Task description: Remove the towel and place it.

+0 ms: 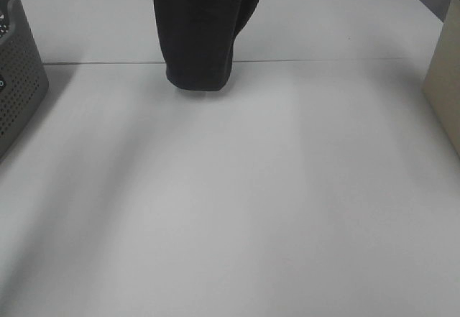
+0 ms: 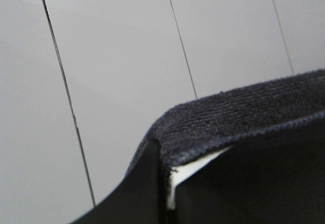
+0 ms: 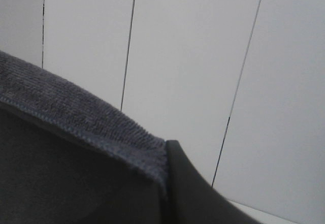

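Note:
A dark towel (image 1: 201, 29) hangs from above the frame at the top middle of the exterior high view. Its lower end hovers just over the white table (image 1: 237, 209), near the seam. Neither gripper shows in that view. In the left wrist view my left gripper (image 2: 161, 155) is shut on the towel's hemmed upper edge (image 2: 244, 109), beside a dark finger (image 2: 134, 193). In the right wrist view my right gripper (image 3: 166, 148) is shut on the towel's edge (image 3: 76, 115), with a dark finger (image 3: 198, 193) against the cloth. Both hold it high, with wall panels behind.
A grey perforated basket (image 1: 18, 80) stands at the table's left edge. A beige box (image 1: 445, 80) stands at the right edge. A thin seam (image 1: 323, 60) runs across the table behind the towel.

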Available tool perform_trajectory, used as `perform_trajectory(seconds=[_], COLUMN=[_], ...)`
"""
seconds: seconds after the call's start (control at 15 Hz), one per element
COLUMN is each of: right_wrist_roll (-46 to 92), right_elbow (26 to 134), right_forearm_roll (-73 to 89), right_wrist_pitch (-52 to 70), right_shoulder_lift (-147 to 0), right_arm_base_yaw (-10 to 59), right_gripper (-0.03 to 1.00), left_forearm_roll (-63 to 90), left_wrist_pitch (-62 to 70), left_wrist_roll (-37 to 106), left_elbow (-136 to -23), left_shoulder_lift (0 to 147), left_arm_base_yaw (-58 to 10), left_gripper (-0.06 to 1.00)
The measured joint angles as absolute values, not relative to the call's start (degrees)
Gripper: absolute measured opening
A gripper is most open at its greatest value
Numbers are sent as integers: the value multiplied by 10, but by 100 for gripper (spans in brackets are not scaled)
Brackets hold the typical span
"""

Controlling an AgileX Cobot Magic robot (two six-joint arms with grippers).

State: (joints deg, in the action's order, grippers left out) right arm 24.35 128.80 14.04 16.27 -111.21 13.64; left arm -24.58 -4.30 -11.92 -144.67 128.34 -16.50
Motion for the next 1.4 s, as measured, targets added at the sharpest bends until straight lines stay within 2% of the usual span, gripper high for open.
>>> perform_trajectory(seconds=[0.13, 0.33, 0.67, 1.4], right_wrist_roll=[254, 266, 280, 307], right_elbow=[1288, 1288, 1288, 1286], right_forearm_roll=[139, 151, 155, 151], right_wrist_pitch=[162, 178, 193, 215], right_shoulder_lift=[-1112, -1112, -1112, -1113], right_arm_base_yaw=[135, 140, 143, 131], right_gripper=[1, 1, 1, 1], left_forearm_roll=[-250, -307, -314, -315], left_wrist_pitch=[-59, -62, -41, -44], left_wrist_roll=[-121, 27, 90, 100], left_elbow=[-1447, -1447, -1447, -1447], left_shoulder_lift=[1284, 1300, 1306, 1324], left_arm_base_yaw=[-164, -137, -130, -130], left_gripper=[1, 1, 1, 1])
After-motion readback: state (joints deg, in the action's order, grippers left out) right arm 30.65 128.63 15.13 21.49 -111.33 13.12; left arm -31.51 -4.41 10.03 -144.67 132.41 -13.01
